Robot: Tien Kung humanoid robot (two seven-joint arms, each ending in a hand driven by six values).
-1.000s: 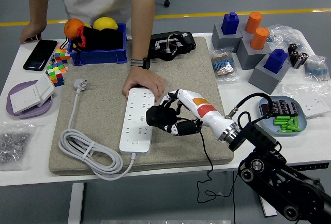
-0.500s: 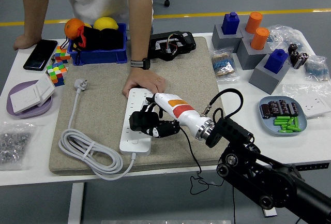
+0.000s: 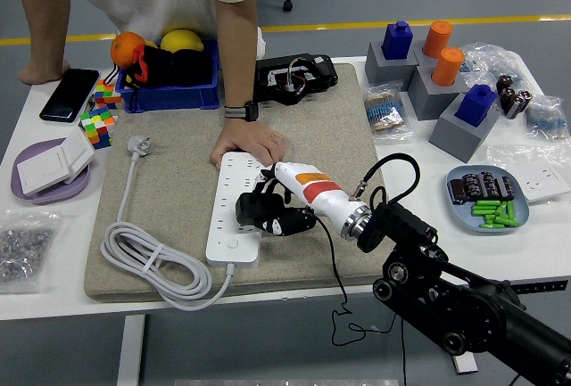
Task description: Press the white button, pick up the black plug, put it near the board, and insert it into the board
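right hand (image 3: 268,212): fingers clenched around black plug (image 3: 249,208) | over board (image 3: 237,206), mat centre | person's hand (image 3: 248,147): pressing board's far end

Workshop: yellow floor line (image 3: 401,22)

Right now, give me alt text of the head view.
The robot's right hand holds a black plug over the white power strip on a felt mat, while a person's hand steadies the strip's far end.

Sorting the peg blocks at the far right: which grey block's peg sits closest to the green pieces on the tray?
The blue peg on the angled grey block, nearest the blue tray of green pieces; the others sit farther back.
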